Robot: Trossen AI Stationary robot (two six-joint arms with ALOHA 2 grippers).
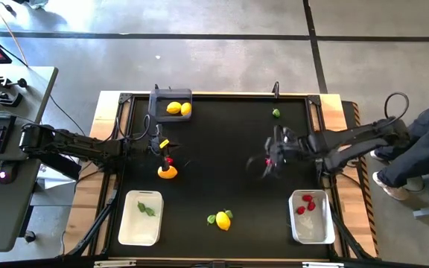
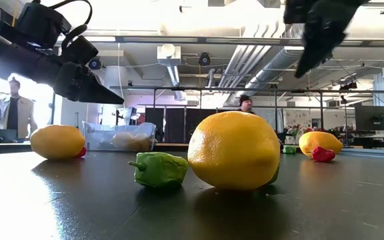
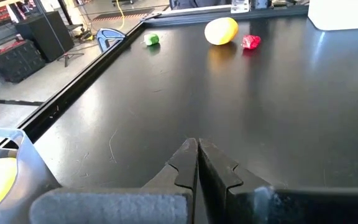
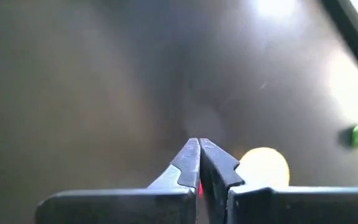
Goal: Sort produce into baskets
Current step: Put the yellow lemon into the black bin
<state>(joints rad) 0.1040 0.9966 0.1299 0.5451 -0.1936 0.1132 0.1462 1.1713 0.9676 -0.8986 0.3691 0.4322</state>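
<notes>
My left gripper is shut and empty above the table's left half, near the dark grey basket, which holds two lemons. A lemon and a red piece lie just nearside of it. My right gripper is shut, raised above another lemon and red piece. A lemon rests against a green piece near the front. Another green piece lies near the far edge.
The left white basket holds green pieces. The right white basket holds red pieces. A raised rim frames the black table. A person stands by the table's right side, beyond the right arm.
</notes>
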